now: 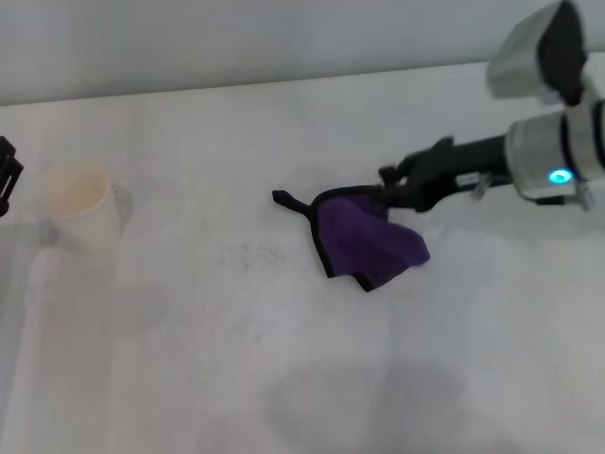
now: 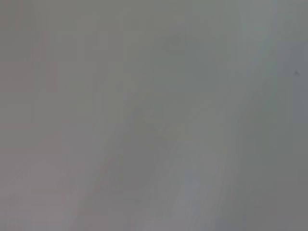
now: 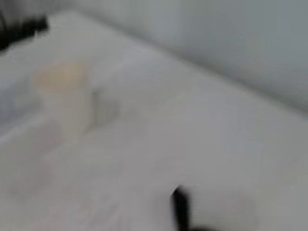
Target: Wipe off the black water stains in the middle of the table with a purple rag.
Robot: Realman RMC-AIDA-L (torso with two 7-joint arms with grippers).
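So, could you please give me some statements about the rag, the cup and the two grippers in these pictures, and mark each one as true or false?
1. The purple rag lies flat and fully spread on the table. False: it is bunched and folded, one edge lifted at the right gripper.
2. The right gripper is at the rag's far right edge. True.
3. The cream cup stands upright near the table's left side. True.
4. The rag touches the cup. False: they are far apart, with bare table between them.
5. Only faint dark specks show on the table left of the rag. True.
6. The left gripper holds the cup. False: it sits at the left edge, beside the cup.
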